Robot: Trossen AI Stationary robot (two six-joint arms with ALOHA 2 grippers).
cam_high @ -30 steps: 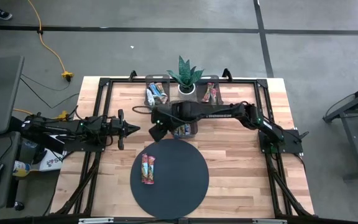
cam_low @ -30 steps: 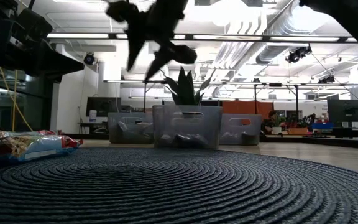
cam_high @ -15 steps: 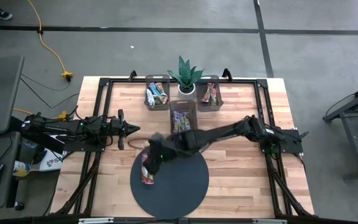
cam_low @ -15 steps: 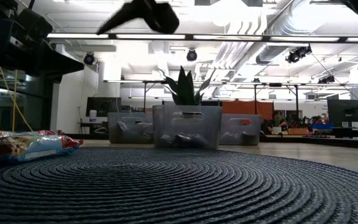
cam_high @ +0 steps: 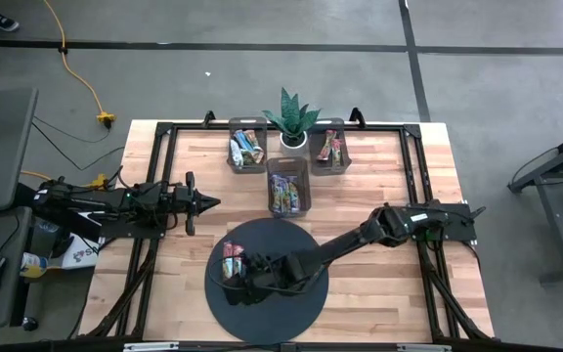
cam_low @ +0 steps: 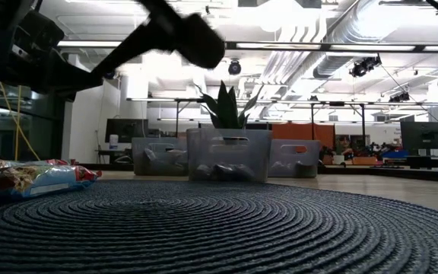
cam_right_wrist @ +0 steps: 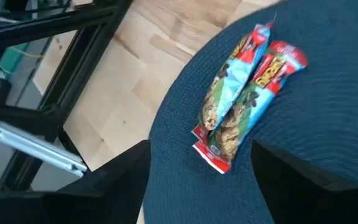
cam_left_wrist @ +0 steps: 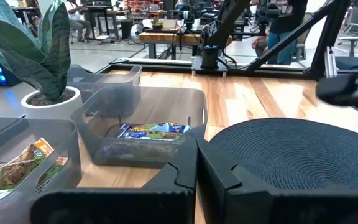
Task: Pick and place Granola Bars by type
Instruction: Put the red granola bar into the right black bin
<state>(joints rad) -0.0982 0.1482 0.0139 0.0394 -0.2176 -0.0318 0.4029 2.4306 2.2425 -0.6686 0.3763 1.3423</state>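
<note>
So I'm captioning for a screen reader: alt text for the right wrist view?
Two granola bars lie side by side, touching, on a dark round mat, framed by the right gripper and its open fingers. Wooden table beyond.

Bright even overhead light, glaring ceiling strips in low view, motion-blurred right arm (cam_low: 169,34)

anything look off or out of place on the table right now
Nothing stands out. Two granola bars lie side by side, one partly overlapping the other, on the dark round mat, unsorted; the rest sit inside the three bins. Nothing spilled or torn.
</note>
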